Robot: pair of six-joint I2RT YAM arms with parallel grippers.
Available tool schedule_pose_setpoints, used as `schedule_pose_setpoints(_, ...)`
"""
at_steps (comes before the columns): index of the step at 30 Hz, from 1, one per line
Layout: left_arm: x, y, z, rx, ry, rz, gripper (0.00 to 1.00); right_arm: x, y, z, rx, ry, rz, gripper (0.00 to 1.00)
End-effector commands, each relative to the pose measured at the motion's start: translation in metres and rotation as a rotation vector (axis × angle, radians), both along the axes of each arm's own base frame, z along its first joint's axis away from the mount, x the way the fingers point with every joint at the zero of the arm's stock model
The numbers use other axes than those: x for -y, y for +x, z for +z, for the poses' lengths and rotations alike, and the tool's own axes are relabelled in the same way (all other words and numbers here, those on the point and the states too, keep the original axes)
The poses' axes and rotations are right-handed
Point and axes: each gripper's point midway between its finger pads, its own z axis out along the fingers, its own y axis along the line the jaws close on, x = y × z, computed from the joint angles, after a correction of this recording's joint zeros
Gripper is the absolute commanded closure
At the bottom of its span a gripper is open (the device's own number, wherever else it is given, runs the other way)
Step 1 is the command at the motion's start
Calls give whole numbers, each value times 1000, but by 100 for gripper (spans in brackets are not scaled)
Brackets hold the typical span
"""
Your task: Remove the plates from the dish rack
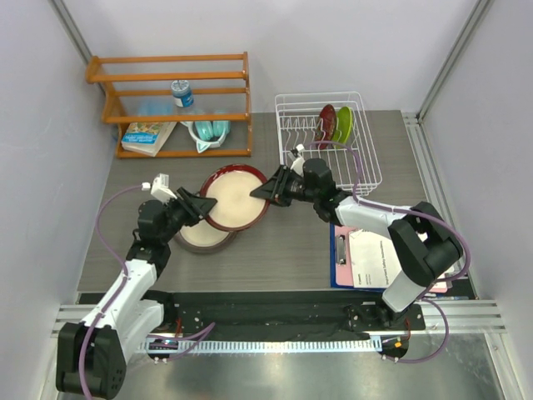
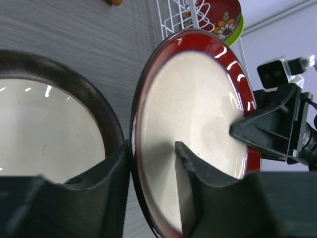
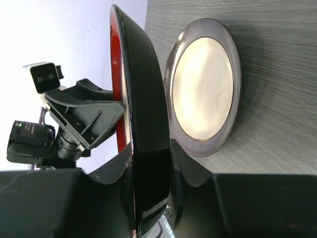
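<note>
From right wrist alone: right claw [image 3: 151,156] clenched on maroon-rimmed plate [image 3: 143,99], held above the counter. From left wrist: left claw [image 2: 153,151] astride its rim, grip unclear. Beneath, grey-rimmed plate [image 1: 200,237] flat on grey counter [image 1: 283,242]; pale walls around.

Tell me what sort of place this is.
Probably a robotics lab test cell, not a real kitchen: plain white panel walls in aluminium framing, a clipboard near the dish rack, and a metal mounting rail along the table edge.
</note>
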Motion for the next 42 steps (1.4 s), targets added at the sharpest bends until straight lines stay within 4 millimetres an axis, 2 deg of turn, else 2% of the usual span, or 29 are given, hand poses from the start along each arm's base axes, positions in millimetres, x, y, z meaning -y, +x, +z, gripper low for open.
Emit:
schedule_pose_setpoints(1,6,-4,8,27,-9,-37,70,-12,-3,111,275,193,72,99)
schedule_pose_setpoints(5,10,-2,4,4,-7,-57,98,-14,-6,111,277,207,91,99)
schedule_pose_setpoints(6,10,-2,2,-7,-7,-60,100,-13,-7,109,277,198,93,99)
schedule_pose_setpoints(16,32,2,0,-28,2,-181,100,-16,-14,110,308,192,154,99)
schedule_pose_setpoints(18,33,3,-3,-44,-2,-183,82,-15,-14,112,309,191,151,99)
schedule_pose_setpoints(20,33,3,-6,-52,4,-182,58,-15,-14,112,308,186,154,99)
schedule_pose_setpoints(22,33,4,-13,-74,16,-180,45,-16,-15,116,319,188,159,99)
schedule_pose_setpoints(25,34,6,-18,-94,23,-190,44,-15,-14,118,335,164,156,99)
schedule_pose_setpoints(26,35,6,-19,-98,21,-197,65,-15,-14,119,336,166,157,99)
schedule_pose_setpoints(28,38,6,-18,-89,19,-211,78,-14,-15,122,334,179,157,99)
schedule_pose_setpoints(29,38,7,-17,-86,17,-211,99,-14,-15,120,332,177,152,99)
schedule_pose_setpoints(37,47,4,-15,-45,4,-250,100,-18,-17,115,299,226,173,99)
schedule_pose_setpoints(42,52,3,-4,-11,-21,-276,100,-21,-15,111,281,249,179,99)
